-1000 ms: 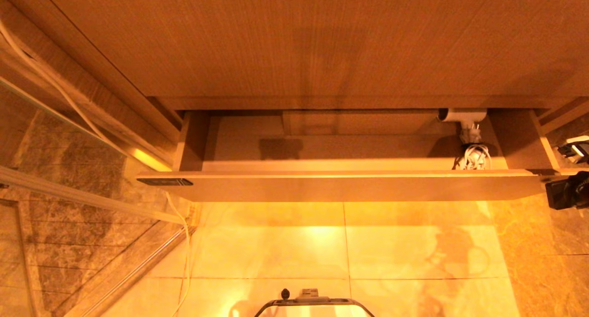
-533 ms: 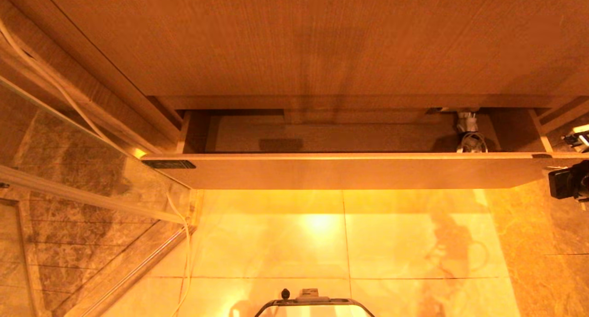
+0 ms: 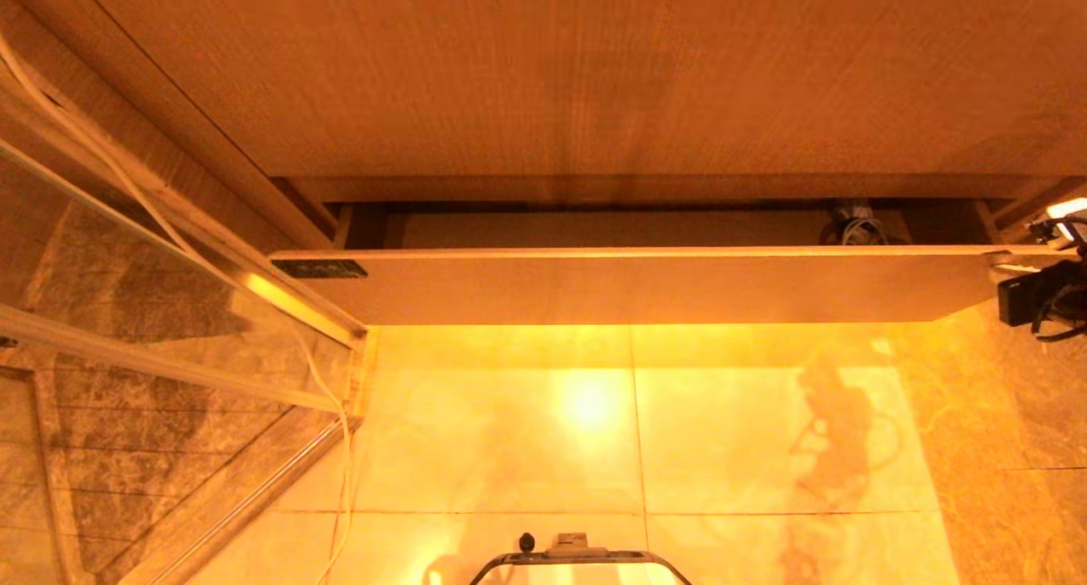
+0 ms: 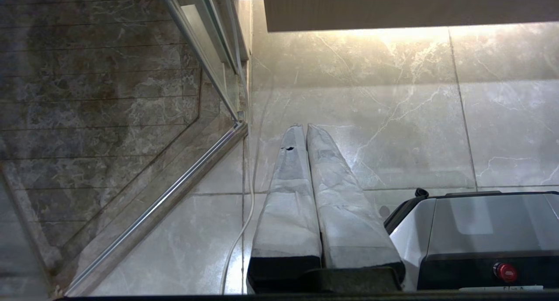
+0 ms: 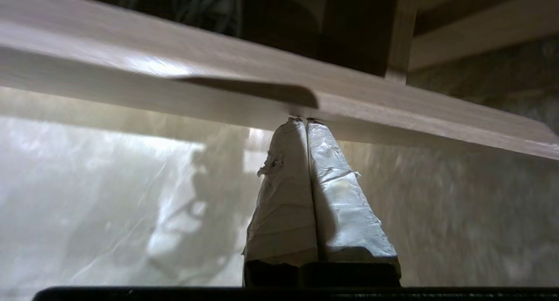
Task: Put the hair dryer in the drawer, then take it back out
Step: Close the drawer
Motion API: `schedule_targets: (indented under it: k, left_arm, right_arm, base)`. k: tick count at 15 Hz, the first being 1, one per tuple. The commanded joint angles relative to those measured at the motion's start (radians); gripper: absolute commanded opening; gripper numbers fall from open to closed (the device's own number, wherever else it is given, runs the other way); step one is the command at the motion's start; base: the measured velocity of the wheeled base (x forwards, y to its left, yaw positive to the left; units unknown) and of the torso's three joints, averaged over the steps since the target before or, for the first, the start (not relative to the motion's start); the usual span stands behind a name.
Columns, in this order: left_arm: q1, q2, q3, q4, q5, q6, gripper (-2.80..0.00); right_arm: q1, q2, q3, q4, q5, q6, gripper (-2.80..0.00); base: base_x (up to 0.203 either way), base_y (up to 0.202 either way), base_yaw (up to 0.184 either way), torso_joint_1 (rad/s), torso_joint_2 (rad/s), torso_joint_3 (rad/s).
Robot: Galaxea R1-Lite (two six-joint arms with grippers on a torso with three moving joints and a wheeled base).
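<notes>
Two taped fingers (image 5: 314,161) of the right pincer (image 5: 305,122) are pressed together, pinching nothing, with their tips butted against the outer face of the drawer (image 3: 645,284) front, just below its top edge, near its right end. In the head view that pincer (image 3: 1032,300) shows only as a dark block at the picture's right edge, just beside the drawer's corner. The drawer stands only a narrow slot out from under the counter (image 3: 543,75). Through that slot, toward the right end, a little of the hair dryer (image 3: 856,227) can be made out: its pale bundled cord and plug, with the barrel hidden under the counter's edge. So the dryer lies inside the drawer, at the right, well back.

My reading is that the first half of the task is nearly done: the dryer is in, and the closed fingers serve as a pusher to shut the front. What comes next seems to call for a steady, level push until the front sits flush, then a way to draw the handleless front out again, probably by hooking its lower or side edge, before reaching in for the dryer.

The left pincer (image 4: 303,128), fingers together and holding nothing, hangs parked over the pale tiled floor (image 3: 594,449) beside the robot's base (image 4: 476,235).
</notes>
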Motion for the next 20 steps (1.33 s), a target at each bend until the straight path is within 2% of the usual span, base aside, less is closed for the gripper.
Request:
schedule_targets:
  k: [1,4,20]
  left_arm:
    - [0.000,0.000,0.002,-0.001,0.000,0.000,-2.80]
    - [0.000,0.000,0.002,-0.001,0.000,0.000,-2.80]
    - [0.000,0.000,0.002,-0.001,0.000,0.000,-2.80]
  right_arm:
    - [0.000,0.080,-0.047,-0.012,0.002,0.001,-2.80]
    - [-0.001,0.116,-0.113,-0.022,0.002,0.002,-2.80]
    - [0.012,0.220,-0.260,-0.127,0.003,0.008,-2.80]
  base:
    - [0.000,0.000,0.000,0.000,0.00,0.000]
    - [0.000,0.000,0.000,0.000,0.00,0.000]
    - [0.000,0.000,0.000,0.000,0.00,0.000]
